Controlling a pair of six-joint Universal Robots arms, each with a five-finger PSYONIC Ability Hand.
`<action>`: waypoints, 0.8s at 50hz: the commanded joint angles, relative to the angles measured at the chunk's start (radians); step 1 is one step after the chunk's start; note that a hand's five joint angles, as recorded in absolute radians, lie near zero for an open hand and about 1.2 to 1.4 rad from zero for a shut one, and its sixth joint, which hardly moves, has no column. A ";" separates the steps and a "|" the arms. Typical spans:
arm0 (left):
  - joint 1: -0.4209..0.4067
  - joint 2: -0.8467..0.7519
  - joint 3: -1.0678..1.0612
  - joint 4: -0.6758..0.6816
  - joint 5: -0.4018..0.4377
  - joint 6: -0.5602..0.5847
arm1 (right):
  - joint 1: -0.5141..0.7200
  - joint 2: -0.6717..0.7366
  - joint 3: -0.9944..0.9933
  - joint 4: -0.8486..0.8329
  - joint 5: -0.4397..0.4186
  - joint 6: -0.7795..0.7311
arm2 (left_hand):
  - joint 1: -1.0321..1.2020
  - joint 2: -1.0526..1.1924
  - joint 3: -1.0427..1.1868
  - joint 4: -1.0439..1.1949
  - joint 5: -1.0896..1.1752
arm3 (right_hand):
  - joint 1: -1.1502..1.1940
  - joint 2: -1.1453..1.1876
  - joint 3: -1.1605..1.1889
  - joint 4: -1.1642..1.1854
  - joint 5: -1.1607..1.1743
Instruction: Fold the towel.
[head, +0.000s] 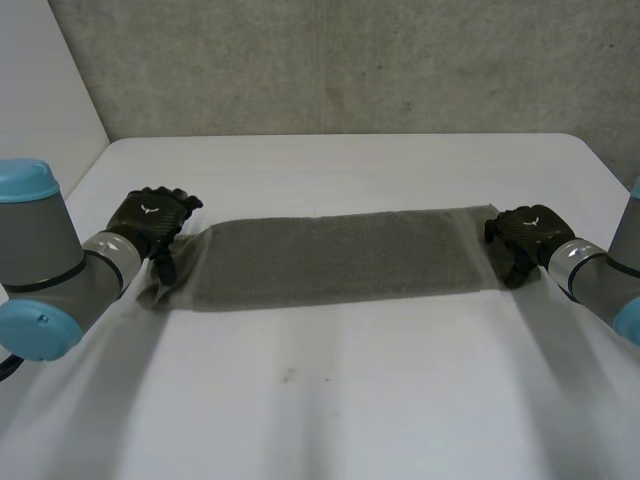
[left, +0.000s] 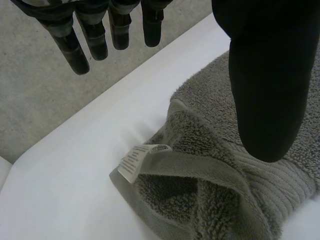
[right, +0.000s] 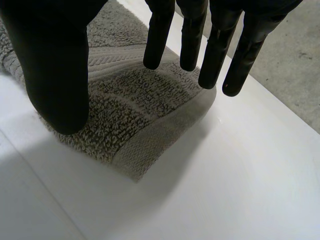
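A grey towel (head: 330, 260) lies in a long strip across the white table (head: 330, 400), running from one hand to the other. My left hand (head: 150, 222) hovers over the strip's left end, fingers straight and thumb apart. In the left wrist view that end (left: 210, 200) is rumpled under the thumb (left: 265, 75), with a white label (left: 142, 156) at its corner. My right hand (head: 528, 232) is at the strip's right end. In the right wrist view its straight fingers (right: 215, 55) and thumb (right: 55, 65) stand over the towel's corner (right: 130, 110) and pinch nothing.
A grey concrete wall (head: 350, 60) rises behind the table's far edge. A white panel (head: 40, 90) stands at the back left. Bare tabletop stretches in front of the towel. Beyond the table's edge by each hand lies grey concrete (right: 295, 60).
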 joint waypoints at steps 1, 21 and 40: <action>0.001 0.000 0.003 0.000 0.000 0.000 | -0.012 0.001 0.000 0.001 0.000 -0.014 | -0.002 0.010 0.008 0.007 -0.029 | 0.163 0.233 0.231 0.232 0.236; 0.001 0.020 -0.007 -0.005 -0.002 -0.005 | -0.038 -0.072 0.008 0.125 0.031 -0.034 | -0.002 0.010 0.008 0.007 -0.029 | 0.076 0.146 0.144 0.144 0.148; -0.001 0.021 -0.021 -0.003 0.000 -0.005 | -0.041 0.030 -0.013 0.031 0.031 -0.070 | -0.002 0.010 0.008 0.007 -0.029 | 0.865 0.935 0.933 0.934 0.938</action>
